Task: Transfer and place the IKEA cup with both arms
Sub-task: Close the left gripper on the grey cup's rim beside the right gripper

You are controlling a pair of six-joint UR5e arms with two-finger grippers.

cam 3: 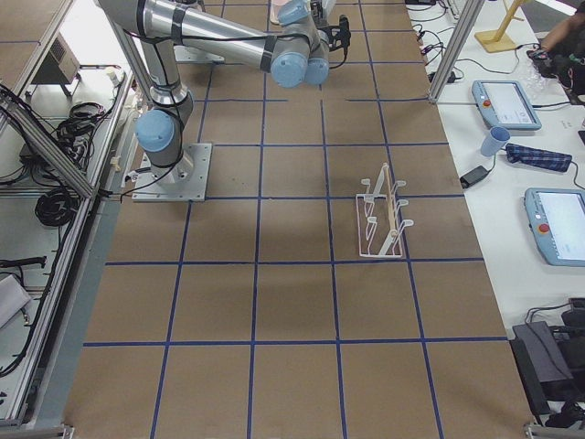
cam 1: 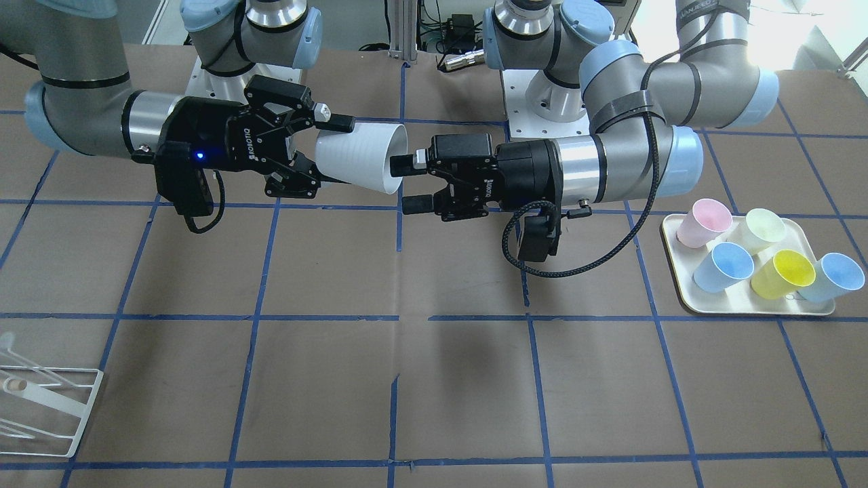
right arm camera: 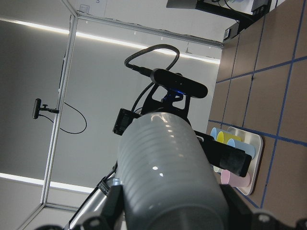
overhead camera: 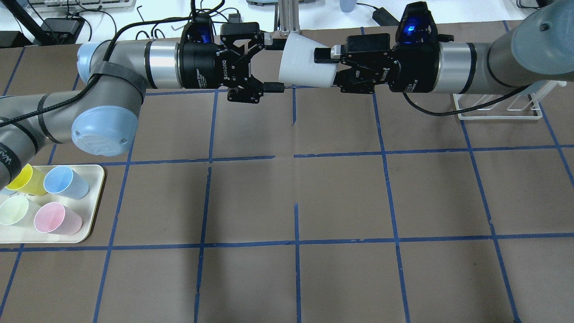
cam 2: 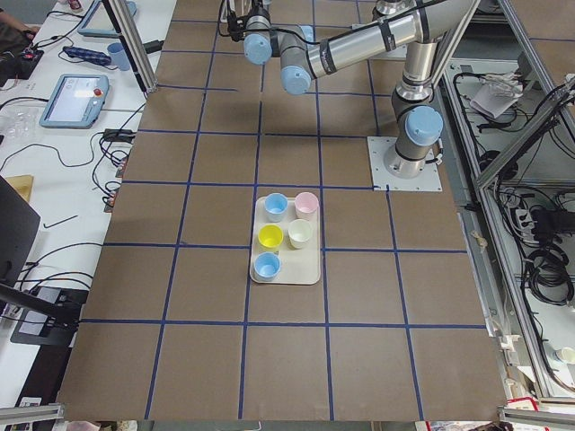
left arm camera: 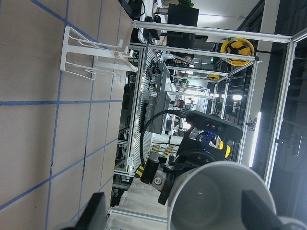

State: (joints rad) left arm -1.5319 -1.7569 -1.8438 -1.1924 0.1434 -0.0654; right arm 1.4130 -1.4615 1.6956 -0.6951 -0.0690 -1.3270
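Observation:
The IKEA cup (cam 1: 359,159) is a pale grey-white tumbler held sideways in the air over the far middle of the table, also in the overhead view (overhead camera: 305,60). My right gripper (overhead camera: 329,63) is shut on its narrow base end; it also shows in the front view (cam 1: 325,152). My left gripper (overhead camera: 274,65) is open, with its fingertips on either side of the cup's wide rim and not closed on it; it also shows in the front view (cam 1: 403,183). The left wrist view looks into the cup's mouth (left arm camera: 216,201). The right wrist view shows its ribbed side (right arm camera: 163,163).
A cream tray (overhead camera: 96,197) on my left side holds pink (overhead camera: 56,219), pale green, yellow and light blue cups; it also shows in the front view (cam 1: 739,310). A white wire rack (overhead camera: 497,114) stands on my right, beneath the right arm.

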